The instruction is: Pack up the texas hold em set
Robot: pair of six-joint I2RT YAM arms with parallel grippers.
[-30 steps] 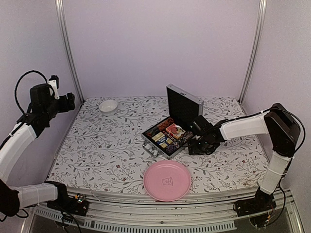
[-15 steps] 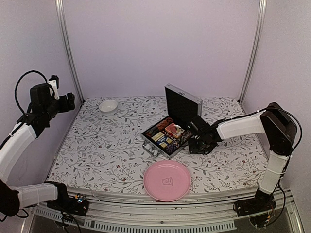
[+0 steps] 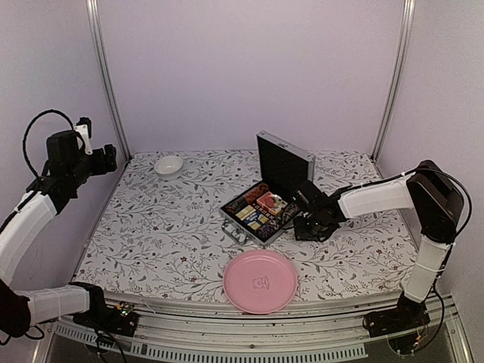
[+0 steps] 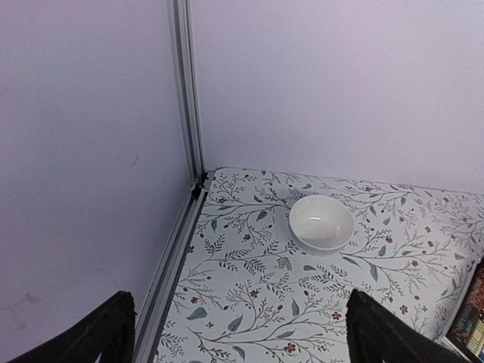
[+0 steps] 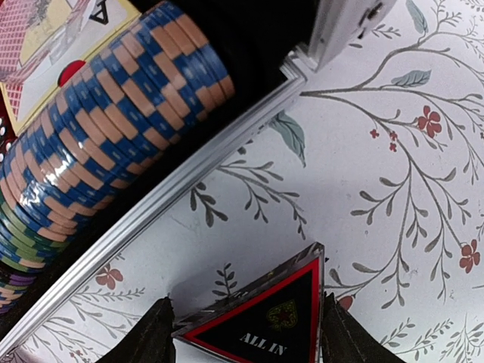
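Note:
The texas hold em set [image 3: 259, 211] lies open mid-table, its silver lid [image 3: 283, 167] upright. In the right wrist view a row of blue and tan chips [image 5: 113, 113] fills the black lining behind the metal rim [image 5: 189, 189], with a card deck [image 5: 38, 38] beyond. My right gripper [image 3: 306, 225] is low beside the case's right edge. Its fingers touch both sides of a black and red triangular "ALL IN" marker [image 5: 272, 318] on the cloth, so my right gripper [image 5: 246, 333] is shut on it. My left gripper [image 3: 106, 159] hangs high at the far left, open and empty, as the left wrist view [image 4: 242, 333] also shows.
A pink round plate [image 3: 260, 280] sits at the near edge in front of the case. A small white bowl [image 3: 169, 164] stands at the back left, and the same bowl [image 4: 321, 221] shows below the left gripper. Walls and metal posts [image 4: 185, 91] bound the table.
My right gripper has shifted slightly left toward the case and its fingers have narrowed onto the ALL IN marker. The left arm has not moved.

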